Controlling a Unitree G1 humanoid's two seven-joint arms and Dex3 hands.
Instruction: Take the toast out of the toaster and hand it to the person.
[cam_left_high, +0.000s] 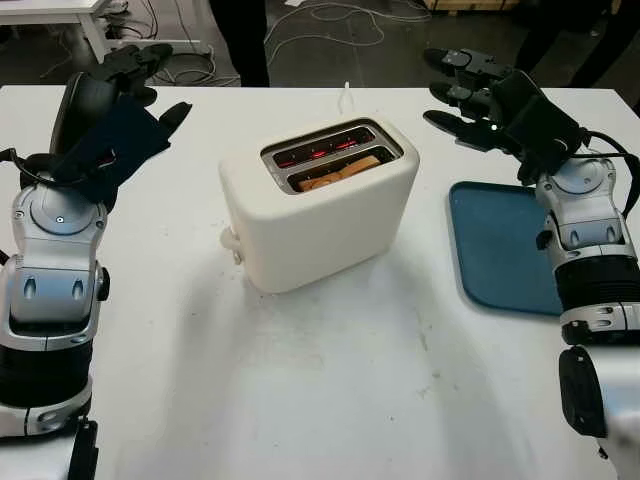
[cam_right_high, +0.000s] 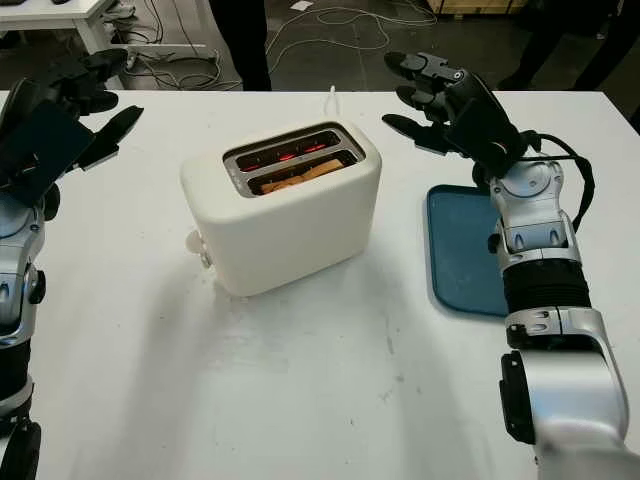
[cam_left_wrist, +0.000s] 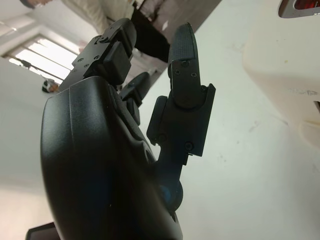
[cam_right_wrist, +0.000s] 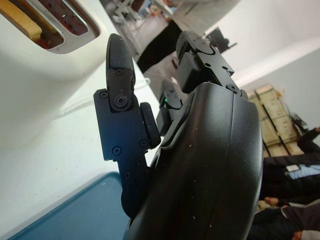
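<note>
Step in hand: waiting while the toast heats, by my judgement; nothing is grasped yet
Toaster (cam_left_high: 318, 205): cream, upright at the middle of the white table (cam_left_high: 300, 400); two slots face up, the far one glowing red inside
Toast (cam_left_high: 338, 172): sits low in the near slot, its brown top edge about level with the slot rim; little of it stands proud
Doing it well: bring the right hand over the near slot from above; pinch the exposed top edge across its thin faces; lift straight up so the slice does not scrape the slot wall; keep fingers out of the glowing far slot
Right hand (cam_right_high: 440, 100): raised above the table, beyond and to the right of the toaster, apart from it; open, holding nothing
Left hand (cam_left_high: 125, 85): raised at the far left of the table, well apart from the toaster; open, holding nothing
Tray (cam_left_high: 500, 240): blue, flat on the table to the right of the toaster, under the right forearm
Person (cam_left_high: 240, 40): dark legs stand at the table's far edge; the handover would go that way
</note>
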